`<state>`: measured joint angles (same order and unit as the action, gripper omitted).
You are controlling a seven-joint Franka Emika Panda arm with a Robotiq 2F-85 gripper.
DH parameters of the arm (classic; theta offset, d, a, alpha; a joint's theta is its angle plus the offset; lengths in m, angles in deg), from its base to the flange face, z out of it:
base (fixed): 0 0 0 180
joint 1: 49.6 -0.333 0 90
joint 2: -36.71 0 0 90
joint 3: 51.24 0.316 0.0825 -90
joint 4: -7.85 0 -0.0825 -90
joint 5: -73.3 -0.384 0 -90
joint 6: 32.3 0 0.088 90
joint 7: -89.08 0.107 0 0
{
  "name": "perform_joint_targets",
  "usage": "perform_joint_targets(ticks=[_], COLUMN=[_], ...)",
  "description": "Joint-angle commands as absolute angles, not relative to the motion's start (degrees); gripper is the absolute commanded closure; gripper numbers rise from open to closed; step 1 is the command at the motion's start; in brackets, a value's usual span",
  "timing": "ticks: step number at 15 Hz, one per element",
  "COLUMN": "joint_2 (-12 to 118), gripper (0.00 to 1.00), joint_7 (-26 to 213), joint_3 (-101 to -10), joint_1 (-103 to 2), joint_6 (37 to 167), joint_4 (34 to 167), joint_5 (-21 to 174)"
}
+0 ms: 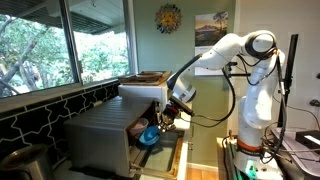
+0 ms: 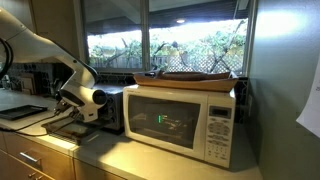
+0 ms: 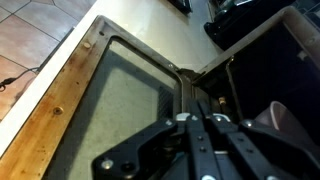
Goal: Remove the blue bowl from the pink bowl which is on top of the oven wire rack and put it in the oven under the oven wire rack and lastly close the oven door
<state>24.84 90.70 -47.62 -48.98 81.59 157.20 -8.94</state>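
Note:
The silver oven (image 1: 100, 130) stands on the counter with its oven door (image 1: 172, 152) folded down flat. The blue bowl (image 1: 148, 137) hangs tilted at the oven's opening, held in my gripper (image 1: 168, 113). In the wrist view the door's dark glass window (image 3: 120, 90) fills the left, and my gripper's fingers (image 3: 197, 108) lie close together with most likely something thin between them. A pale pinkish rounded shape (image 3: 292, 125) shows inside the dark oven at the right; it may be the pink bowl. The blue bowl is out of the wrist view. The gripper (image 2: 72, 108) hides the oven's front in an exterior view.
A white microwave (image 2: 185, 120) stands beside the oven, with a flat wooden tray (image 2: 195, 76) on top. Windows run behind the counter. The white counter edge (image 3: 60, 100) and tiled floor (image 3: 30, 30) lie beyond the open door.

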Motion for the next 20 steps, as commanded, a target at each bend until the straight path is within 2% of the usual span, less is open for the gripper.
perform_joint_targets(ticks=[1,2,3,4,5,13,14,20], joint_2=[27.29,27.72,28.08,28.11,28.03,20.69,19.75,13.14], gripper=[0.99,0.99,0.71,0.71,0.65,0.06,0.01,0.00], joint_7=[85.91,85.30,84.74,84.20,83.81,83.26,82.67,90.03], joint_3=[-46.77,-46.63,-46.45,-46.40,-46.37,-47.64,-47.84,-49.03], joint_1=[-49.99,-50.17,-50.35,-50.50,-50.63,-49.68,-49.67,-48.62], joint_6=[86.08,86.91,87.60,88.28,88.83,87.51,86.96,84.67], joint_4=[155.91,155.60,155.30,155.15,155.09,157.90,158.11,162.13], joint_5=[-11.75,-12.46,-12.92,-13.51,-13.69,-6.13,-5.75,-2.82])
